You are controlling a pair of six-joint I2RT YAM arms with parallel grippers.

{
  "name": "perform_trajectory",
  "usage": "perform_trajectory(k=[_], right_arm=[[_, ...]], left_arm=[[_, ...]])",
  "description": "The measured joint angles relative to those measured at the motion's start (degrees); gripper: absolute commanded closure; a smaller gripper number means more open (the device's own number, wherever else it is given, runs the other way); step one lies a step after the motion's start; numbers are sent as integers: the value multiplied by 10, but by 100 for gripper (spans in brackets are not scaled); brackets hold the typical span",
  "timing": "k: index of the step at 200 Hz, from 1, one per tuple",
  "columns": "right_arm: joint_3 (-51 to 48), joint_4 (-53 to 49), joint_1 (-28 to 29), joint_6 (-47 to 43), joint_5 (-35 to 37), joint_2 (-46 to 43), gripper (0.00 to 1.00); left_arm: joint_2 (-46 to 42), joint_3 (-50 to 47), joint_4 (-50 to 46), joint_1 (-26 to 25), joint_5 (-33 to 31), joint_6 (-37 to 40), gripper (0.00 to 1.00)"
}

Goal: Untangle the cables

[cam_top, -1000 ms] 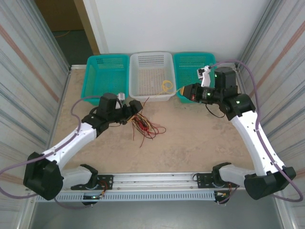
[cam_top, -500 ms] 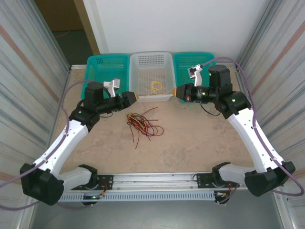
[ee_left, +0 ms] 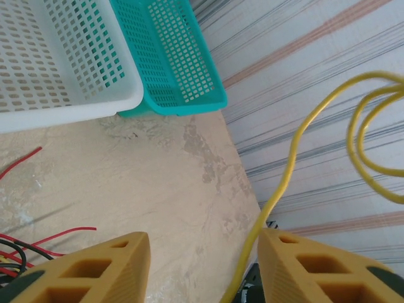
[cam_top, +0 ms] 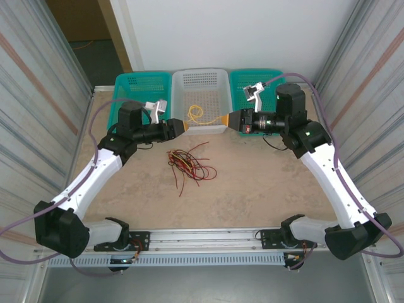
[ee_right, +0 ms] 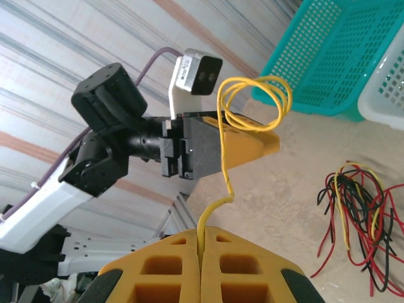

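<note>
My right gripper is clamped on the yellow cable, which loops over the white basket's near edge. My left gripper stands open, with that strand between its fingers. The other cables lie tangled on the table.

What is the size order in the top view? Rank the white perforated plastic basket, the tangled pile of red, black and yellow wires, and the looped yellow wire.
1. white perforated plastic basket
2. tangled pile of red, black and yellow wires
3. looped yellow wire
</note>
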Motion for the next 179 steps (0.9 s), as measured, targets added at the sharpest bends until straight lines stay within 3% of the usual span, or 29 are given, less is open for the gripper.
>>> perform_trajectory(k=[21, 48, 74, 92, 99, 122, 161, 168, 179], right_arm=[[0, 7, 1, 0, -2, 0, 100], [0, 10, 1, 2, -1, 0, 100], [0, 10, 0, 4, 5, 0, 85], [0, 10, -3, 10, 7, 0, 60], [0, 10, -6, 12, 10, -1, 55], [-1, 4, -35, 20, 39, -6, 47], [-27, -9, -101, 31, 107, -39, 42], [-31, -16, -104, 31, 118, -44, 33], [-34, -26, -104, 33, 129, -47, 30]], left_arm=[[0, 0, 1, 0, 0, 5, 79], [-4, 0, 8, 0, 0, 6, 91], [-23, -7, 19, 0, -1, 2, 100], [-36, -12, 24, 0, -11, 2, 100], [-40, -14, 24, 0, -17, 2, 100], [-50, -24, 23, 0, -37, 1, 100], [-70, -28, -5, 0, -82, -5, 100], [-73, -24, -23, 2, -101, -7, 100], [-77, -16, -53, 14, -133, -14, 100]])
